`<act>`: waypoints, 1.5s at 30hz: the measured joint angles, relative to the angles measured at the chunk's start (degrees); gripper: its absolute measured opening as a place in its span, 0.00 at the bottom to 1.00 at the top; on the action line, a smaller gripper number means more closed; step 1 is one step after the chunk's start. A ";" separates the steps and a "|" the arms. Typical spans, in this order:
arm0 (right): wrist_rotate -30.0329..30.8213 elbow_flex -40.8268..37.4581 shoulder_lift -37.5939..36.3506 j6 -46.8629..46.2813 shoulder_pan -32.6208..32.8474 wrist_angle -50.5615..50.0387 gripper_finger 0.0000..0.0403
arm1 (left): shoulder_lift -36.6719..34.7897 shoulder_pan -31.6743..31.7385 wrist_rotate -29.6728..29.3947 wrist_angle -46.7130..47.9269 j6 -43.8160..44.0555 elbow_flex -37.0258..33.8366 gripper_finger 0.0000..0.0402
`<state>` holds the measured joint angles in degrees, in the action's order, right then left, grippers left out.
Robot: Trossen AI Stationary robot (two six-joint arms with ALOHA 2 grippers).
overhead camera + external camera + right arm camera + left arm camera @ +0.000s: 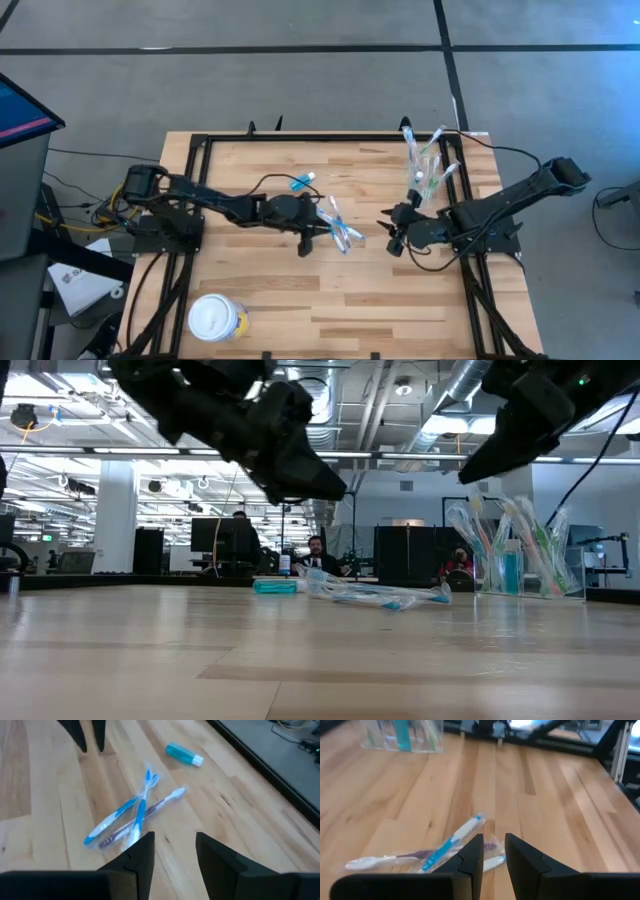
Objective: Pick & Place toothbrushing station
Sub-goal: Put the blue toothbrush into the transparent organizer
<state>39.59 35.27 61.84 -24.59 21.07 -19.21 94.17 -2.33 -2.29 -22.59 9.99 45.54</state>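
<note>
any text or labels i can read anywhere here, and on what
No text can be read in any view.
White lid of the yellow tub: blank.
Blue tube: no print can be made out.
Wrapped toothbrushes: any wrapper print is too blurred.
White box beside the table: dark marks, too small to read.

- Table [300, 290]: pale wood planks, smooth, satin sheen.
- Toothbrushes [131, 817]: glossy plastic, in clear wrap.
- Tumbler [515, 565]: clear plastic.
- Tube [183, 755]: smooth blue plastic.
</note>
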 joint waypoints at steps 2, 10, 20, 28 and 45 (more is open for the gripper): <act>-1.72 0.04 2.23 0.76 -0.99 3.17 0.34 | -3.17 -0.19 -2.08 -0.88 1.00 -3.49 0.18; -8.87 0.12 11.27 3.93 -4.78 12.70 0.35 | -11.91 -0.13 -6.39 -7.63 2.44 -12.62 0.18; -14.32 0.00 20.46 5.29 -8.42 18.49 0.35 | -13.91 -0.15 -7.05 -12.48 2.50 -15.06 0.18; -16.58 0.02 27.26 5.69 -10.81 23.58 0.36 | -13.66 -0.15 -7.21 -12.80 2.50 -15.06 0.18; -23.14 0.04 33.12 5.65 -12.69 28.61 0.33 | -13.66 -0.15 -7.17 -13.45 2.49 -15.06 0.18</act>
<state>16.45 35.31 94.96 -18.94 8.39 9.40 80.51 -2.48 -9.45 -36.04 12.48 30.48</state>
